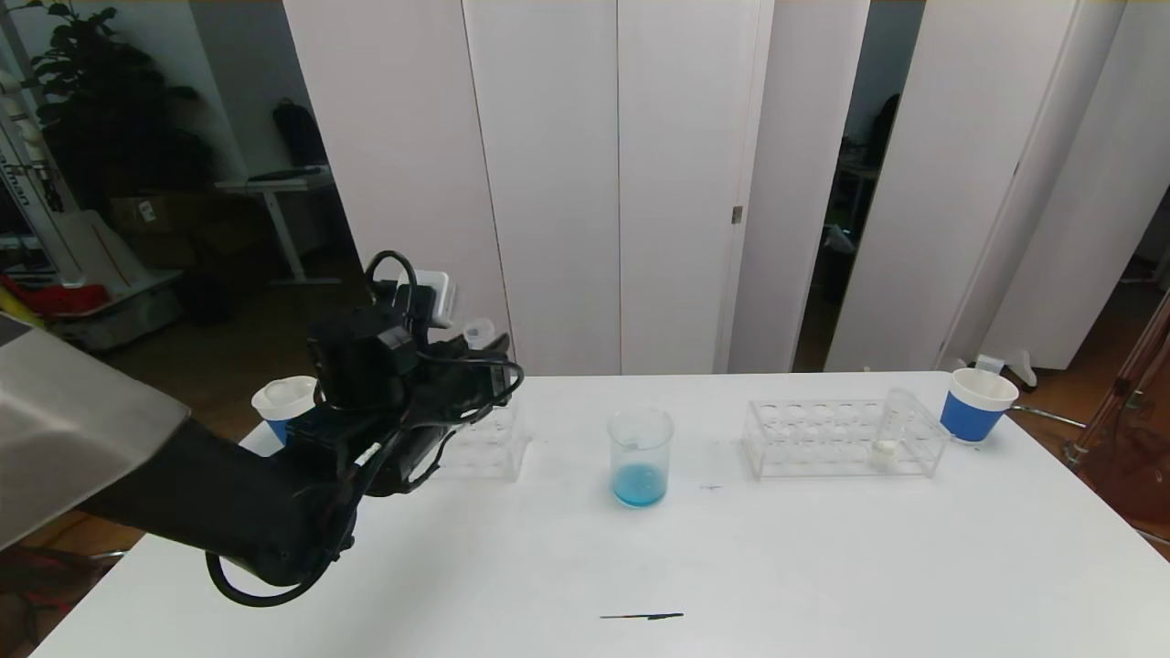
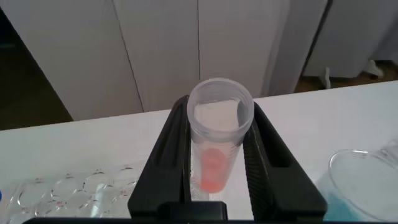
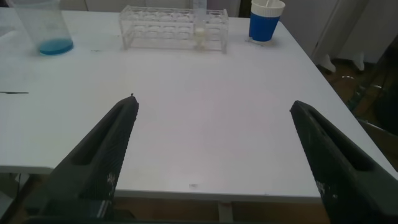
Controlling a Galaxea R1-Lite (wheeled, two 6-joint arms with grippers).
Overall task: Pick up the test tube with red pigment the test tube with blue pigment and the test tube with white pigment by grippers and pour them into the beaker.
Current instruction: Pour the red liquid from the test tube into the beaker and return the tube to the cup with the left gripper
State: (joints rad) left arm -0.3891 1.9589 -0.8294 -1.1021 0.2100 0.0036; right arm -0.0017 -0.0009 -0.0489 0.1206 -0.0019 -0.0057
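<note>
At nine o'clock, the left tool clamps a clear round-bottomed red-pigment tube. Centre desk: glass beaker, blue inside. At two o'clock, white-pigment tube in a clear rack. Right tool gapes wide, empty.

No legible text, label, brand, number or sign appears in any view. The beaker shows faint markings on its wall, too small to read. A partial vertical inscription on the white stand beyond the counter's far left corner cannot be read.
</note>
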